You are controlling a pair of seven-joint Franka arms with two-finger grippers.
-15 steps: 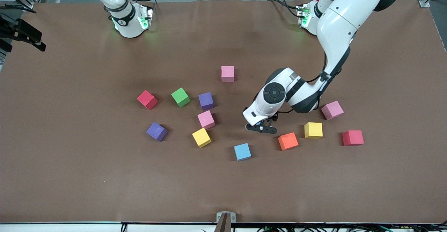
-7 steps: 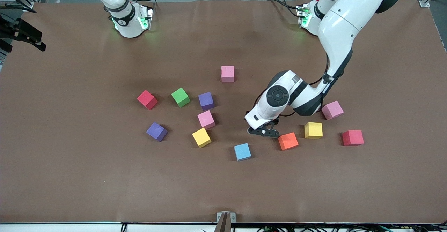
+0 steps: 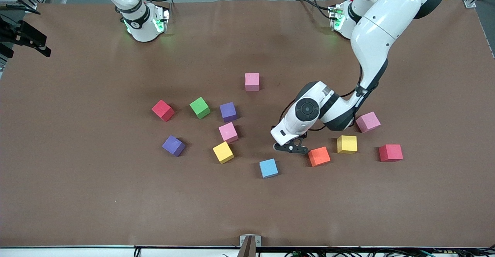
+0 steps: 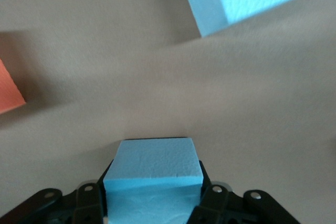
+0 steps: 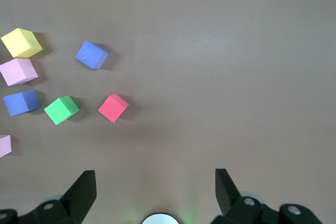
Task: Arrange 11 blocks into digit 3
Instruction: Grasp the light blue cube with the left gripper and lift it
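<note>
Front view: three pink blocks (image 3: 252, 80), two purple.

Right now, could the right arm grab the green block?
Probably yes. The green block sits in the open with gaps all round, toward the right arm's end of the table. The right gripper is open and waiting up high, with nothing between. The left gripper is busy closing on a light blue block.

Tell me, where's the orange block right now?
In the front view, the orange block lies on the table beside the left gripper, between the light blue block and a yellow block.
</note>
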